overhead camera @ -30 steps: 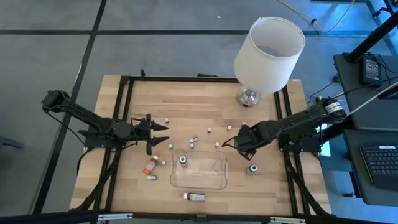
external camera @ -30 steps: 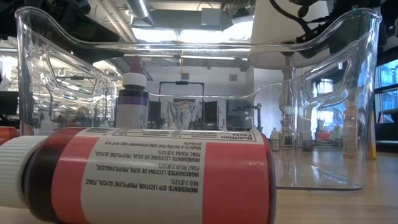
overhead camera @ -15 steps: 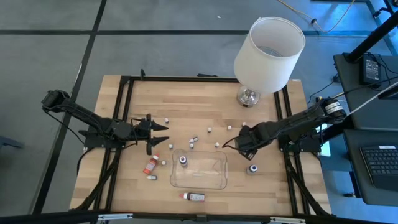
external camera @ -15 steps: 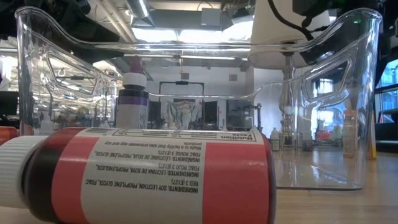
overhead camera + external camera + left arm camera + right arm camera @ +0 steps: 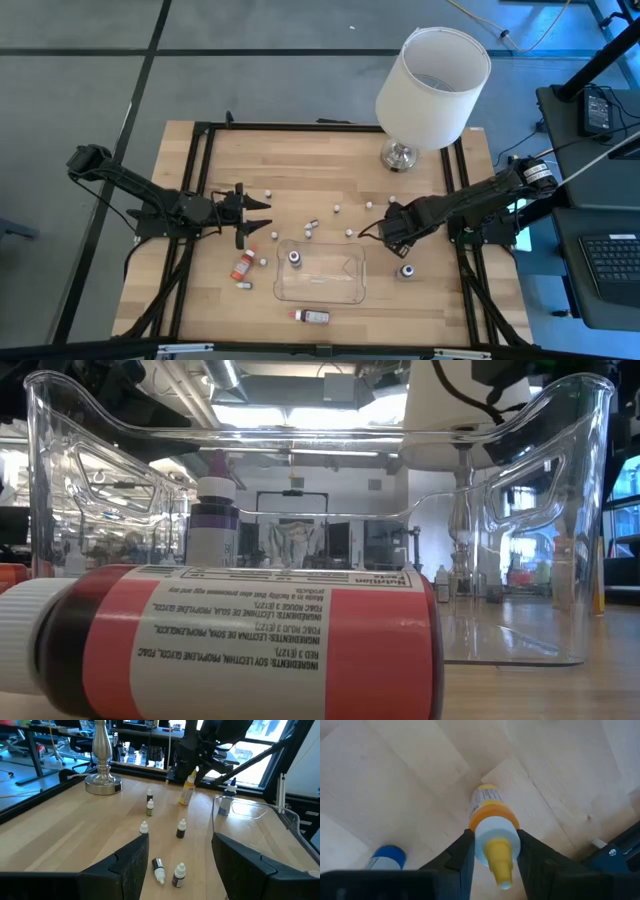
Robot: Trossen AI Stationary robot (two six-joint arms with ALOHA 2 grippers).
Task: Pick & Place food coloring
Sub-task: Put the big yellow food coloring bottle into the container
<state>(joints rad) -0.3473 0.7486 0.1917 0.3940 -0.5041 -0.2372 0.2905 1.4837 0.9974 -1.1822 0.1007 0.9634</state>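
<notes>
One yellow bottle [image 5: 491,827] between right gripper [image 5: 492,851] fingers [image 5: 461,855], a purple one in tray [image 5: 350,288]

The high camera looks straight down on the whole worktop [image 5: 330,170] and both arms. The low one sits at worktop height, very close behind a lying red bottle [image 5: 240,640] and the clear tray [image 5: 570,520], facing the far room. The left wrist camera looks across the boards past its own fingers [image 5: 130,865] toward the lamp [image 5: 102,770] and tray, which the high view shares. The right wrist camera points steeply down, close on a yellow bottle [image 5: 490,827].
</notes>
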